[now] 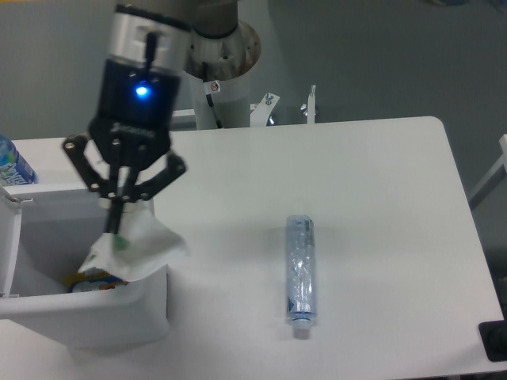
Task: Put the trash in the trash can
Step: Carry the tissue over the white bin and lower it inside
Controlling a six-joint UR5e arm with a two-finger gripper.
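The gripper (117, 226) hangs over the open trash can (95, 321) at the table's (380, 174) front-left corner, its jaws pinched narrow on the top of the crumpled wrapper (131, 249); the wrapper dangles below them, part of it over the can's mouth and part draped across the right-hand rim. The slim clear bottle (300, 269) lies on its side well apart, toward the middle of the table's front edge, cap end nearest that edge (it waits its turn). Some printed packaging (99, 279) already sits in the can's bottom; a blue-labelled bottle (12, 166) peeks in at the left edge. The risk, as I judge it: released here, the wrapper may catch on the rim and slide outside, since its loose skirt overhangs the wall; light film also clings to fingers.
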